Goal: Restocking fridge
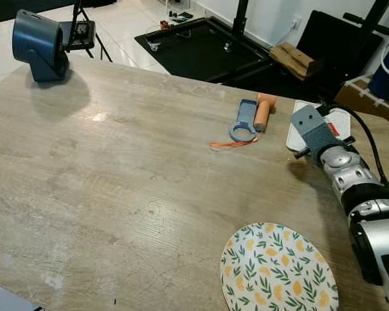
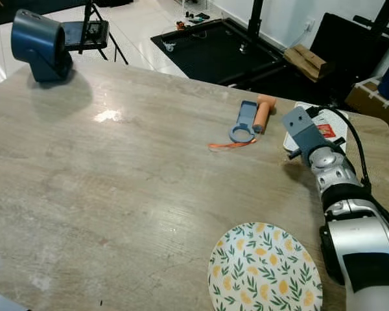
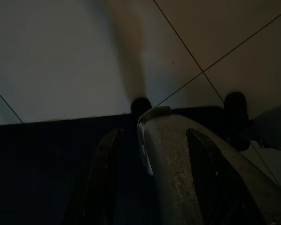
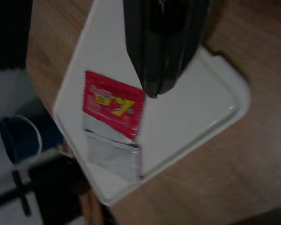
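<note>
Wood-grain surface (image 1: 117, 194), pale and worn, carrying the following. Far right edge: white tray (image 4: 196, 117) holding a red-and-silver sachet (image 4: 113, 123), lying flat near one long side. Right hand (image 4: 161, 51) poised just above the tray, fingers pressed together, holding nothing; its tip sits beside the sachet's red end. Silver right arm (image 1: 369, 214) reaches in along the right edge. Toward the far edge, near the tray: blue ring-ended tool (image 1: 245, 122) with an orange strap (image 1: 230, 143), touching an orange cylinder (image 1: 263, 111). Near edge: floral plate (image 1: 279, 269) (yellow fruit, green leaves). Far left corner: dark blue device (image 1: 39, 45). Left hand (image 3: 154, 187) hangs idle over tiled floor (image 3: 84, 56), fingers apart, gripping nothing.
</note>
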`<state>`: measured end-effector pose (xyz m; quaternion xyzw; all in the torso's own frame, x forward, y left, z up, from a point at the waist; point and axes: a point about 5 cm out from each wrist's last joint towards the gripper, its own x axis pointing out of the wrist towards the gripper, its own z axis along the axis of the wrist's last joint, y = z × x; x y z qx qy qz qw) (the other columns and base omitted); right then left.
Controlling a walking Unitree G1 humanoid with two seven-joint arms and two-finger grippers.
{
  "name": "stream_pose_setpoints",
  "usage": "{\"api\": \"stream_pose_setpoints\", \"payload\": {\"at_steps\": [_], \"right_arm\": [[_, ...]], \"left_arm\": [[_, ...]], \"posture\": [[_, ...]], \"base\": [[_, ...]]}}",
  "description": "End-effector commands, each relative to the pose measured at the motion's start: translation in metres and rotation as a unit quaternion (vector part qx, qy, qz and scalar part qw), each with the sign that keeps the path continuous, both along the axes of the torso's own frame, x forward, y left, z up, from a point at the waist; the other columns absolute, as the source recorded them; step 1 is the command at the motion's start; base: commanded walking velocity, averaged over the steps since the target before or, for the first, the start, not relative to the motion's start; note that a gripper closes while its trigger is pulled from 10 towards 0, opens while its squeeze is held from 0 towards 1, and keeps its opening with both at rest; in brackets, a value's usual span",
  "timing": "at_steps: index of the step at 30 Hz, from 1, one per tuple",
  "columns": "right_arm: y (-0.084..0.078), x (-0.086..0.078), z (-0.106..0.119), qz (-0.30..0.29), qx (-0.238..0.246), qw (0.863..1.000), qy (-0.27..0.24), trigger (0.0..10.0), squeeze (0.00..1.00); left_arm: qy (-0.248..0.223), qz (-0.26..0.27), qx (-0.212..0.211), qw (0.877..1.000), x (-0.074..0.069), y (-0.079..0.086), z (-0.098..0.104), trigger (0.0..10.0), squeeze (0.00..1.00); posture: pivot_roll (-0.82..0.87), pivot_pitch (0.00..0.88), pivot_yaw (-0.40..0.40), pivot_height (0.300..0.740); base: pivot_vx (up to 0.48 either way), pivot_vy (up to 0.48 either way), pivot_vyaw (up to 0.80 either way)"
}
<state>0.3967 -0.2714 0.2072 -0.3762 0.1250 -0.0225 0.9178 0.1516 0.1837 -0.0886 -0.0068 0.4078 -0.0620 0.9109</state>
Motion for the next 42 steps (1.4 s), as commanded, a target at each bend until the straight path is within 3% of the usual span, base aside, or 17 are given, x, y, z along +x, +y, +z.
{"api": "stream_pose_setpoints", "payload": {"at_steps": [1, 5, 6, 8, 9, 22, 24, 29, 31, 32, 36, 40, 42], "right_arm": [[-0.003, -0.001, 0.001, 0.005, -0.009, 1.0, 0.011, 0.7, 0.0], [-0.001, -0.001, 0.001, 0.038, -0.033, 0.998, 0.037, 1.9, 0.0], [-0.001, -0.001, 0.002, 0.043, -0.04, 0.997, 0.041, 4.4, 0.0], [-0.001, -0.001, 0.003, 0.046, -0.044, 0.997, 0.044, 4.4, 0.0], [0.0, 0.0, 0.004, 0.047, -0.046, 0.997, 0.044, 10.0, 0.0], [0.0, -0.002, 0.001, 0.081, -0.083, 0.989, 0.094, 10.0, 0.0], [0.001, -0.006, -0.004, 0.12, -0.099, 0.978, 0.142, 10.0, 0.0], [0.002, -0.011, -0.01, 0.174, -0.116, 0.957, 0.2, 10.0, 0.0], [0.004, -0.015, -0.013, 0.212, -0.121, 0.942, 0.23, 10.0, 0.0], [0.004, -0.015, -0.013, 0.212, -0.121, 0.942, 0.23, 10.0, 0.0], [0.009, -0.021, -0.014, 0.272, -0.113, 0.918, 0.264, 10.0, 0.0], [0.01, -0.023, -0.013, 0.292, -0.111, 0.909, 0.275, 10.0, 0.0], [0.014, -0.027, -0.013, 0.325, -0.097, 0.894, 0.293, 10.0, 0.0]], "left_arm": [[0.131, -0.016, -0.008, 0.991, -0.068, -0.006, -0.025, 10.0, 0.0], [0.13, -0.018, -0.008, 0.991, -0.067, -0.007, -0.025, 10.0, 0.0], [0.13, -0.019, -0.007, 0.991, -0.066, -0.007, -0.025, 10.0, 0.0], [0.13, -0.019, -0.007, 0.991, -0.066, -0.006, -0.025, 10.0, 0.0], [0.131, -0.019, -0.007, 0.991, -0.066, -0.006, -0.025, 10.0, 0.0], [0.131, -0.021, -0.007, 0.991, -0.066, -0.007, -0.025, 10.0, 0.0], [0.131, -0.022, -0.006, 0.991, -0.066, -0.007, -0.025, 10.0, 0.0], [0.131, -0.022, -0.005, 0.991, -0.065, -0.007, -0.025, 10.0, 0.0], [0.13, -0.021, -0.005, 0.991, -0.065, -0.007, -0.025, 10.0, 0.0], [0.13, -0.021, -0.005, 0.991, -0.065, -0.007, -0.025, 10.0, 0.0], [0.129, -0.022, -0.004, 0.991, -0.063, -0.007, -0.024, 10.0, 0.0], [0.128, -0.022, -0.004, 0.991, -0.061, -0.008, -0.024, 10.0, 0.0], [0.127, -0.023, -0.003, 0.992, -0.06, -0.008, -0.024, 10.0, 0.0]], "posture": [[0.0, 0.272, -0.037, 0.74], [-0.01, 0.267, -0.037, 0.74], [-0.01, 0.267, -0.037, 0.74], [-0.01, 0.265, -0.038, 0.74], [-0.01, 0.267, -0.038, 0.74], [-0.01, 0.266, -0.036, 0.74], [-0.01, 0.263, -0.037, 0.74], [-0.01, 0.259, -0.038, 0.74], [-0.01, 0.258, -0.038, 0.74], [-0.01, 0.258, -0.038, 0.74], [-0.02, 0.25, -0.039, 0.74], [-0.02, 0.246, -0.039, 0.74], [-0.02, 0.239, -0.039, 0.74]], "base": [[0.0, 0.0, 0.0], [0.0, 0.0, 0.0], [0.0, 0.0, 0.0], [0.0, 0.0, 0.0], [0.0, 0.0, 0.0], [0.0, 0.0, 0.0], [0.0, 0.0, 0.0], [0.0, 0.0, 0.0], [0.0, 0.0, 0.0], [0.0, 0.0, 0.0], [0.0, 0.0, 0.0], [0.0, 0.0, 0.0], [0.0, 0.0, 0.0]]}}
